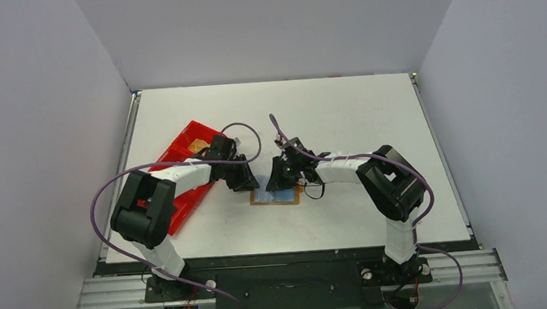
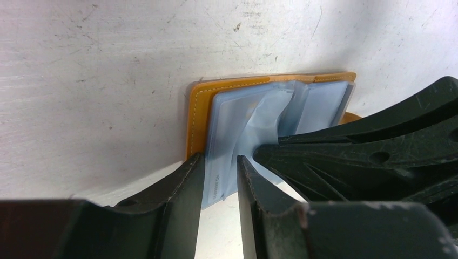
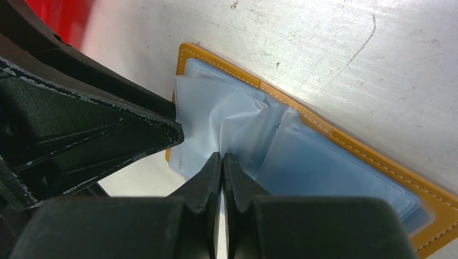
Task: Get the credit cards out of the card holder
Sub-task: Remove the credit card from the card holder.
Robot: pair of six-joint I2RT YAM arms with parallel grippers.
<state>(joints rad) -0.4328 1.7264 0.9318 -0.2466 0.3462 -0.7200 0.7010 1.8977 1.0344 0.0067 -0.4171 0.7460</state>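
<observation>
Scuffed white table (image 1: 340, 113), grey walls on three sides. On it the card holder (image 1: 277, 196) lies opened flat, near the middle and toward the front edge, with its long axis running left to right between your two arms. Its clear sleeves (image 3: 237, 116) are rucked up at the fold. One clear sleeve (image 2: 216, 186) projects from the holder's left end, pointing toward your left arm.

Your left gripper (image 2: 219, 162) has its jaws apart, one finger on each side of the projecting sleeve's edge. Whether the pads bear on the sleeve cannot be confirmed. Your right gripper (image 3: 222, 159) has its jaws together, with the tips set on the sleeves at the fold. Whether a leaf is pinched cannot be told. Beyond the left gripper sits a red tray (image 1: 184, 161).

Assessment: the left arm is the nearer to the projecting sleeve. The draw should run leftward along the holder's long axis, away from the right gripper. Risk noted: the holder may drag along with the card.
</observation>
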